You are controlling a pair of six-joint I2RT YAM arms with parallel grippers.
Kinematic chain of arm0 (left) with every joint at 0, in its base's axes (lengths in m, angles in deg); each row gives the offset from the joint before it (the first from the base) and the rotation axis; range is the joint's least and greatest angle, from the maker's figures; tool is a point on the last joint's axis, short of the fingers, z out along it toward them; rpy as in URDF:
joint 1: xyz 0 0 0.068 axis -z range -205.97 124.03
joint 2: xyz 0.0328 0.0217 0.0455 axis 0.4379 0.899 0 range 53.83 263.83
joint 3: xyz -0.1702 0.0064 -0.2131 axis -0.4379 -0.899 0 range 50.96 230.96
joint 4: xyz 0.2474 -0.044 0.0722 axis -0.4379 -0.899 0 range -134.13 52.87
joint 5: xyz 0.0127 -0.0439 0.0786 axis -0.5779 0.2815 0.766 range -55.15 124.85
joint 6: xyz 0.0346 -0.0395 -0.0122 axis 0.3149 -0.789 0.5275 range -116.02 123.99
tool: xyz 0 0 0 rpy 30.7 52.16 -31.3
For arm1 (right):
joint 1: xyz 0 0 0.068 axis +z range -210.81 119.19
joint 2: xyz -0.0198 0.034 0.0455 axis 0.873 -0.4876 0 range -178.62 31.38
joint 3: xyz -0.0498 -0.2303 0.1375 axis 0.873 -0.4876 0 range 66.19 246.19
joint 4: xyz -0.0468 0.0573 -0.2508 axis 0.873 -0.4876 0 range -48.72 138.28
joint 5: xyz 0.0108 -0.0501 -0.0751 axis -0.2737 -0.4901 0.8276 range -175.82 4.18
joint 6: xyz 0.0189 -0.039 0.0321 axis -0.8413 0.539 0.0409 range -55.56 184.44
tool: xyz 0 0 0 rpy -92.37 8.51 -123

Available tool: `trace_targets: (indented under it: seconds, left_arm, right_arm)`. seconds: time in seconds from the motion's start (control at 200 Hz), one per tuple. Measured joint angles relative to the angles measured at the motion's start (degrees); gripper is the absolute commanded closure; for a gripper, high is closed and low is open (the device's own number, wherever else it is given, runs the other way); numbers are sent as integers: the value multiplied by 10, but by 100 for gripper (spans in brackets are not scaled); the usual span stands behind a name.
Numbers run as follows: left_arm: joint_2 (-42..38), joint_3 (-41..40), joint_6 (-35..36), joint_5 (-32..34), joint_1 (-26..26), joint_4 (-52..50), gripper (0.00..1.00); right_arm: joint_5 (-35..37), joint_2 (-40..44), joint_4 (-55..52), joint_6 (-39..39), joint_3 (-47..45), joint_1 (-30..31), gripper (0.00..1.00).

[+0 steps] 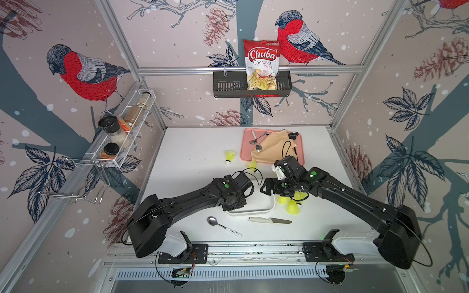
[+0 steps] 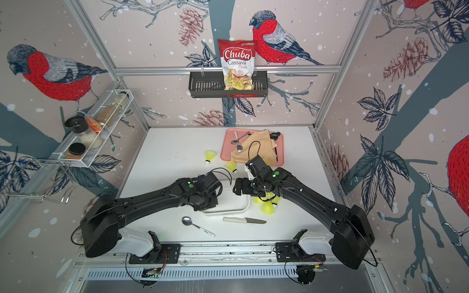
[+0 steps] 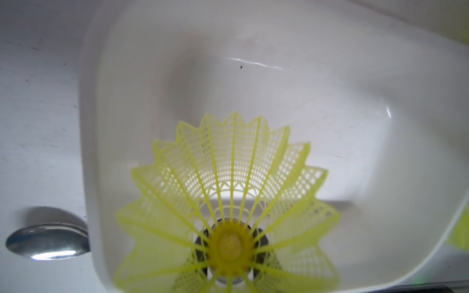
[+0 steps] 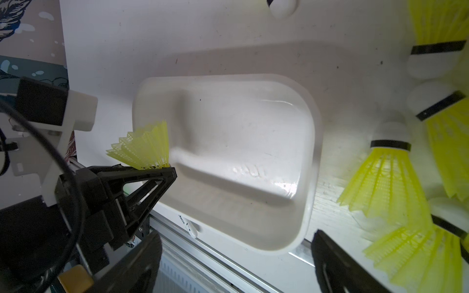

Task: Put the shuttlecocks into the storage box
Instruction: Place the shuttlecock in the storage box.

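While it hangs over the shallow white plastic storage box [image 3: 86, 126], a neon yellow-green plastic shuttlecock [image 3: 228, 177] is pinched in the left gripper [image 3: 229, 250]; the right gripper [image 4: 236, 236] is spread wide, empty, near loose shuttlecocks [image 1: 291, 206].

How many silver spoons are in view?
3: one spoon on the table near the knife, two crossed on the pink tray beside the cloth, which may hide more.
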State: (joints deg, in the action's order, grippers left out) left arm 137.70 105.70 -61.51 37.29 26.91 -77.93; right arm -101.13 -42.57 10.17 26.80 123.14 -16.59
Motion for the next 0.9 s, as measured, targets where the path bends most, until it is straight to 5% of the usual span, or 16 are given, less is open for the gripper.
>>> trace_targets:
  seconds: [0.345, 0.901]
  left_arm:
    - [58, 18, 24, 23, 0, -21, 79]
    - [111, 47, 37, 40, 0, -30, 75]
  right_arm:
    - [5, 16, 1, 0, -13, -3, 7]
    - [-134, 80, 51, 2, -85, -69, 7]
